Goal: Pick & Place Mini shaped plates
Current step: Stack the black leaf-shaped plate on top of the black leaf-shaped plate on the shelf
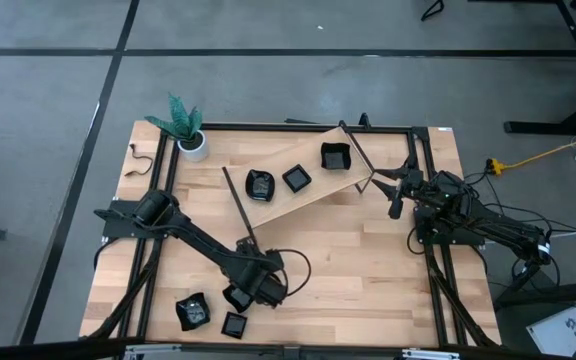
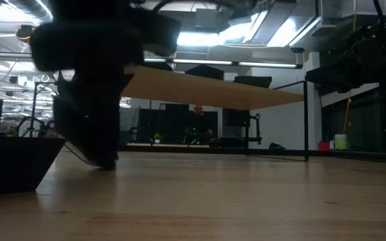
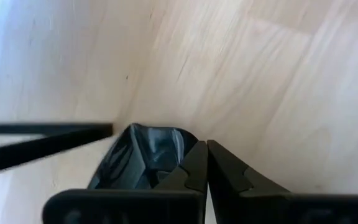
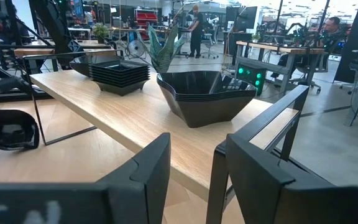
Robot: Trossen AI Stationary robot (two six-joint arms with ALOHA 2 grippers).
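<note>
Three stacks of glossy black mini plates (image 1: 296,178) rest on a raised wooden shelf (image 1: 313,195). In the right wrist view the nearest stack (image 4: 207,96) is leaf-like and the one behind it (image 4: 120,74) is square. Three more black plates lie near the table's near-left corner: one (image 1: 193,312), one (image 1: 233,324) and one (image 1: 236,297) under my left gripper (image 1: 248,290). My left gripper (image 3: 207,171) is shut, low over the table, with that plate (image 3: 145,155) beside one finger. My right gripper (image 4: 191,168) is open at the shelf's right end, facing the stacks, apart from them. My left gripper has its shut fingers pointing down beside the rim (image 3: 182,140) of the black plate that lies on the table. The finger (image 3: 191,171) hides the place where they meet, so I cannot tell whether it touches the plate.
A white pot with a green plant (image 1: 190,140) stands at the table's far-left corner. The shelf's thin black legs (image 1: 238,210) stand mid-table, one close to my left arm. Bare wood (image 1: 368,280) lies between the two arms. A black frame (image 1: 423,180) borders the table.
</note>
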